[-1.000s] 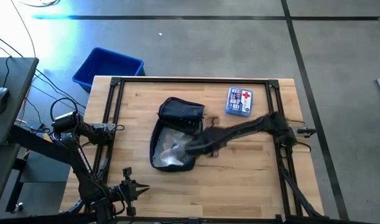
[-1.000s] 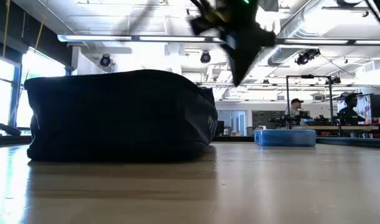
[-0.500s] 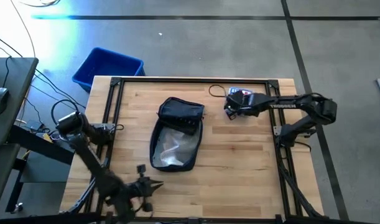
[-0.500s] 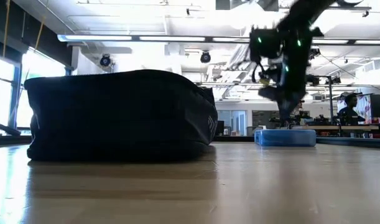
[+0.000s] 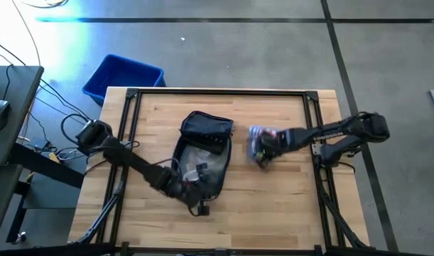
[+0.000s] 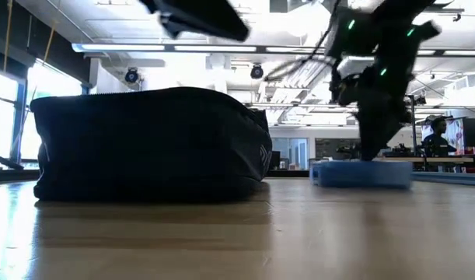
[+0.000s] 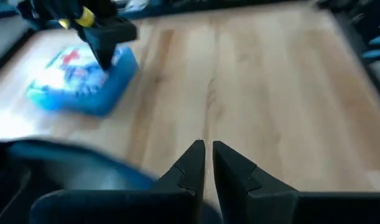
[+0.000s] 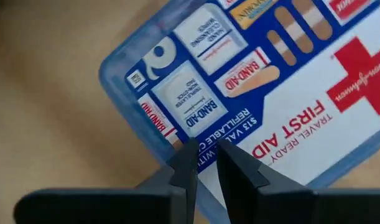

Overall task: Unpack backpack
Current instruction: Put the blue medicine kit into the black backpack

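L hand [image 5: 197, 186]: fingers pressed together, nothing between them; at the near end of the backpack, over its open mouth.
R hand [image 8: 202, 163]: fingers nearly together, pinching the box; tips at the edge of the first aid kit's lid.
Backpack [image 5: 200, 153]: mid-worktop, lying flat w/ flap folded to the far side, mouth open; pale crinkled contents [image 5: 196, 173] inside, can't tell what.
Backpack handling (judged): soft, floppy, light; sags if lifted by one edge. Best hold = rim fabric by the zipper, or pin the flap w/ one hand while the other reaches in.
First aid kit [image 5: 261, 140]: right of backpack, apart from it; rigid blue plastic box, smooth lid, prob. slippery.
Blue bin [image 5: 123, 77]: on floor, beyond far-left corner of worktop [image 5: 273, 206].
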You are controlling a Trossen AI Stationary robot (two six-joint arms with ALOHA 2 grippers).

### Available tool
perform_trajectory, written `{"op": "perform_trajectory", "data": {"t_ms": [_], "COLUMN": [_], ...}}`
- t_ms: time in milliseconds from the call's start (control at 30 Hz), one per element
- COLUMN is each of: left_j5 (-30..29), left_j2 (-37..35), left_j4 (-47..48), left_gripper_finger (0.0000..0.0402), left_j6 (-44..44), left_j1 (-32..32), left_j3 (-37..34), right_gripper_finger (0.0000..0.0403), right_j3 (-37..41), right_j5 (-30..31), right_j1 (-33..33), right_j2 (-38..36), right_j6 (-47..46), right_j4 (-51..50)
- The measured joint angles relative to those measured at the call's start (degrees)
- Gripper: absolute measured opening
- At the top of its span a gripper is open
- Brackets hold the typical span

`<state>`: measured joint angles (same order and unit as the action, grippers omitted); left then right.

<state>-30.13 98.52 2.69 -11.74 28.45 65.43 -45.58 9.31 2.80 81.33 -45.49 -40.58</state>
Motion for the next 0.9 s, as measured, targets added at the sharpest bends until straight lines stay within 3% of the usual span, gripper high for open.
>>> {"op": "perform_trajectory", "data": {"t_ms": [133, 300, 433, 633, 900], "left_j5": [6.7, 12.6, 13.3, 15.5, 16.0], "left_j2": [1.3, 6.0, 11.3, 17.7, 20.0], "left_j4": [-6.6, -13.8, -14.3, -8.8, -5.2], "left_gripper_finger": [0.0013, 0.0007, 0.0001, 0.0000, 0.0000], "left_j6": [2.2, 5.9, 7.0, 7.5, 8.1], "left_j1": [-2.3, -3.2, -4.4, -7.3, -10.1], "left_j3": [0.1, 0.1, 1.4, 5.6, 6.7], "right_gripper_finger": [0.0035, 0.0035, 0.0053, 0.0141, 0.0291], "right_j3": [-3.2, -2.9, -0.4, 6.9, 18.5], "right_j5": [1.8, 9.4, 9.1, 4.8, 2.0], "right_j1": [11.3, 24.1, 27.6, 25.7, 23.1], "right_j2": [-3.1, -4.6, -4.5, -4.5, -5.2], "right_j6": [-6.1, -18.4, -29.2, -33.4, -32.4], "right_j4": [0.8, 0.1, -5.5, -2.4, 20.5]}}
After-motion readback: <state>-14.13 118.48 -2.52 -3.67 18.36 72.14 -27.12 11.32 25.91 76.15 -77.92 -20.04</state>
